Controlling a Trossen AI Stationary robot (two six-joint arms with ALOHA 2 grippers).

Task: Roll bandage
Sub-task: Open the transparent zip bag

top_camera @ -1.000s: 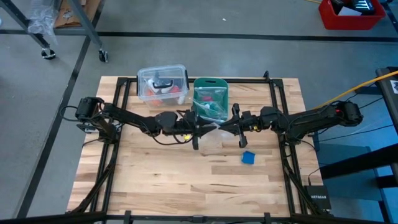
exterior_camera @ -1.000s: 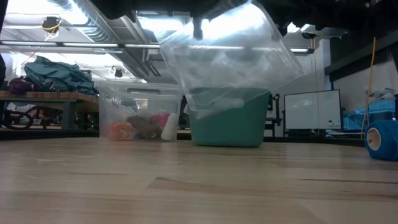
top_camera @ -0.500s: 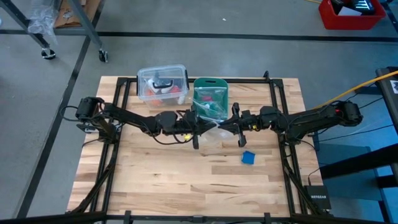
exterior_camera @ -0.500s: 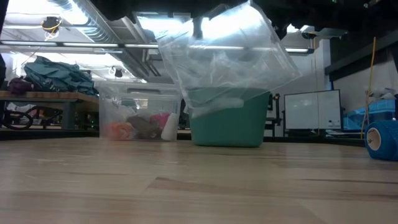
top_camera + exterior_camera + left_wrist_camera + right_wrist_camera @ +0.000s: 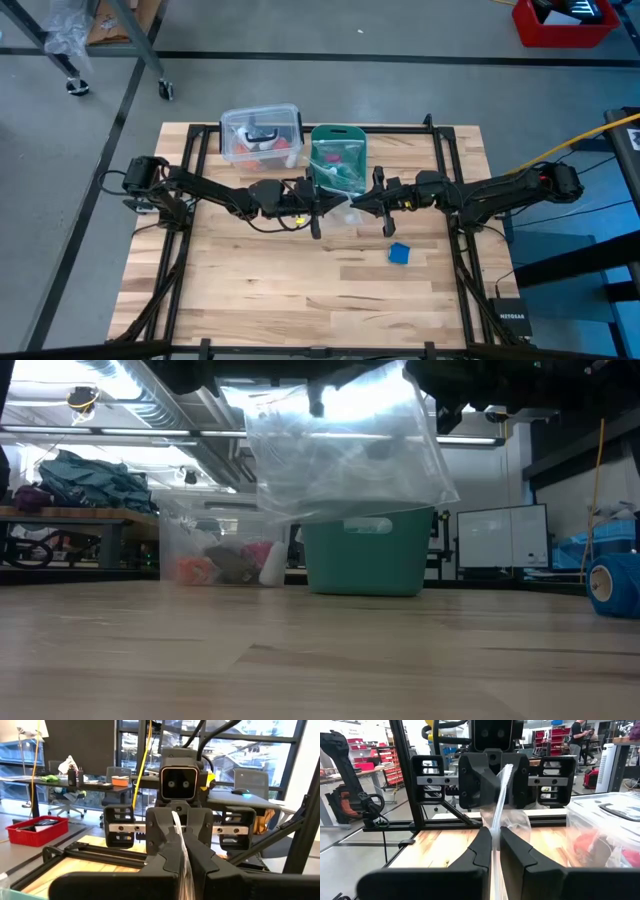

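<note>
The bandage is a small bright blue roll [image 5: 398,253] lying on the wooden table, right of centre, apart from both grippers; it also shows at the right edge of the low view [image 5: 612,585]. A clear plastic bag [image 5: 345,450] hangs between my two grippers over the table's middle. My left gripper [image 5: 318,207] and my right gripper [image 5: 354,205] face each other, each shut on the bag. My left gripper pinches the bag's upper edge [image 5: 183,851] between its two fingers, coming level from the table's left. The bag hangs below, clear of the table. My right gripper pinches the bag's upper edge [image 5: 495,829] between its two fingers, coming level from the table's right. The edge runs stretched from it to the left gripper.
A teal-green basket [image 5: 338,155] stands just beyond the grippers at the far middle, with a clear lidded box [image 5: 262,135] of small items to its left. Black frame rails [image 5: 452,190] run along the table's sides. Bare wood lies toward the near edge.
The bag has swung in the hold: its lower edge has risen and now hangs more level, and its right corner has drawn in. Both grippers stay shut on it at nearly the same place.
</note>
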